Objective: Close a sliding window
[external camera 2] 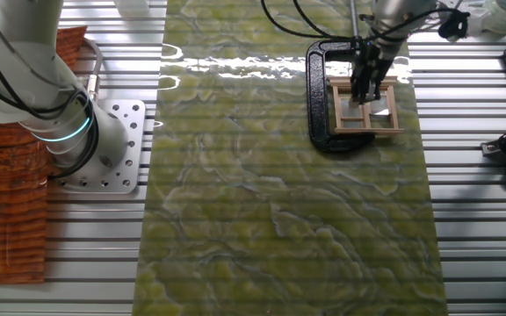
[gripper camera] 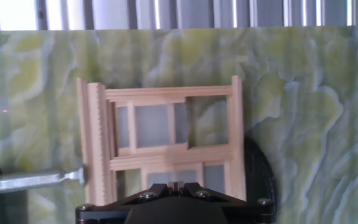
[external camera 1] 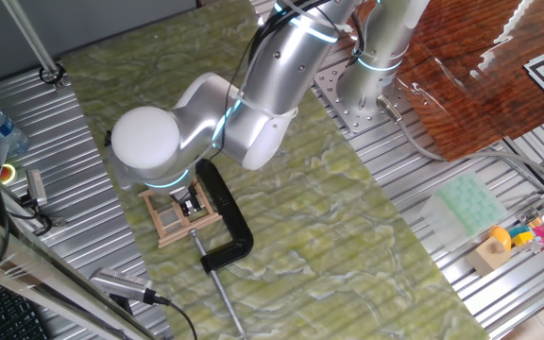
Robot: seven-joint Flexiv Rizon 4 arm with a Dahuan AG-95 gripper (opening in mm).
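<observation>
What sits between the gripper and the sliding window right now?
Nothing that shows: in the other fixed view the gripper is already down on the sliding window, with the black C-clamp off to its side.

Pale bare-wood sliding window (gripper camera: 166,134); glossy marbled green mat (external camera 2: 288,193)

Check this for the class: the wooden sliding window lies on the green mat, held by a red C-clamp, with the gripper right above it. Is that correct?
One detail is wrong: the C-clamp is black, not red, as the other fixed view shows. The sliding window does lie on the green mat, with the gripper right above it.
</observation>
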